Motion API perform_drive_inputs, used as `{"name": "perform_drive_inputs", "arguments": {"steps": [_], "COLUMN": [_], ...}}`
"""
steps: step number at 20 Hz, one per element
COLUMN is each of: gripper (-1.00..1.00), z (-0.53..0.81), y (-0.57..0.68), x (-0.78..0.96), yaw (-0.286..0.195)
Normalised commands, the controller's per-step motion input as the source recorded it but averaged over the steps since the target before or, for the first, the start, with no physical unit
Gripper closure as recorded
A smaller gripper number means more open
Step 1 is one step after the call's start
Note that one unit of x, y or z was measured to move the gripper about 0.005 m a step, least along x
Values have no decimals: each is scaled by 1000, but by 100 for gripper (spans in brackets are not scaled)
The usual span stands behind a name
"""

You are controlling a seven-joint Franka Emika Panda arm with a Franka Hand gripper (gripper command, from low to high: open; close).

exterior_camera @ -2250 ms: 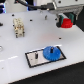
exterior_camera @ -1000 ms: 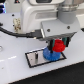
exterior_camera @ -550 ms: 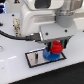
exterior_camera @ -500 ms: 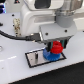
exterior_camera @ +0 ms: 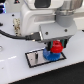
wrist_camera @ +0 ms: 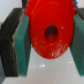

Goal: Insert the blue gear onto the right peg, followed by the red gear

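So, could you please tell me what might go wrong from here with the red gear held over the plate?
1. The red gear sits right above the blue gear, so its teeth may ride up on the blue one's instead of seating.
2. The arm hides the peg in the exterior view, and the wrist view shows only the gear's bore, so alignment cannot be confirmed.
3. Opening the jaws too early could let the gear tilt.

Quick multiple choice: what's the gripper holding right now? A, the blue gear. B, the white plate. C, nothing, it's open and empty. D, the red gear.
D: in the wrist view the red gear sits clamped between the gripper's two pads, and the exterior view shows it held just above the blue gear, which already lies on the white plate.
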Motion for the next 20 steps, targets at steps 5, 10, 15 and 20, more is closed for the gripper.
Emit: {"name": "perform_drive_inputs", "arguments": {"steps": [5, 10, 15, 20], "gripper": [100, 100, 100, 100], "z": [-44, -147, -28, -1], "y": [-149, -213, -133, -4], "x": [126, 175, 181, 202], "yaw": [0, 0, 0, 0]}}
